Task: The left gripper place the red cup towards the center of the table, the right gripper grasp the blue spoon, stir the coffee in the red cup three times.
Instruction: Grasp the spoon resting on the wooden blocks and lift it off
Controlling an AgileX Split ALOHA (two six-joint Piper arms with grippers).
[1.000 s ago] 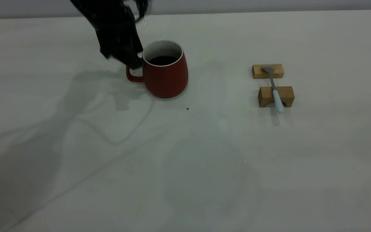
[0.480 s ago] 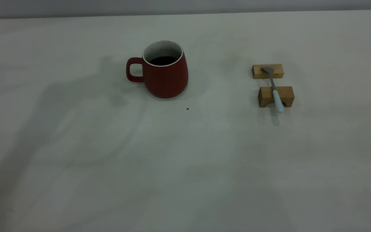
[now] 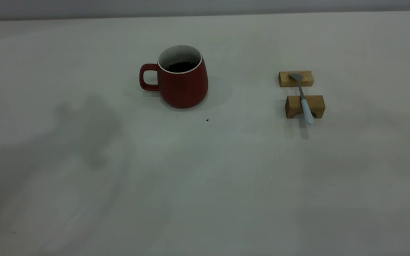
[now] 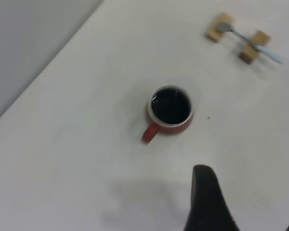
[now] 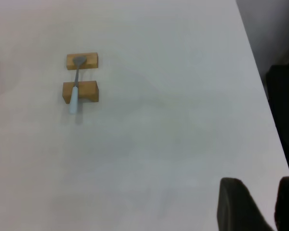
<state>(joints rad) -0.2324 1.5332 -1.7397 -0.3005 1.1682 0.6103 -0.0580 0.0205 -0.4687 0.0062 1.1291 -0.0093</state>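
The red cup [image 3: 183, 85] stands upright on the table [image 3: 205, 185], a little left of the middle, with its handle to the left. Dark coffee [image 3: 180, 66] lies flat inside it. From above, the left wrist view shows the cup [image 4: 169, 113] well clear of my left gripper [image 4: 250, 211], which is open and holds nothing. The blue spoon [image 3: 303, 97] rests across two wooden blocks at the right, its pale handle towards the front. My right gripper [image 5: 260, 192] hangs far from the spoon [image 5: 75, 89], open and holding nothing. Neither gripper shows in the exterior view.
Two tan wooden blocks [image 3: 295, 78] [image 3: 305, 106] carry the spoon. A tiny dark speck [image 3: 207, 120] lies in front of the cup. The table's edge [image 5: 260, 72] runs close to my right gripper, with a dark object [image 5: 284, 96] beyond it.
The left arm let go of the cup's handle and pulled back out of the exterior view. Its shadow slid to the front left. Cup and spoon stayed put.
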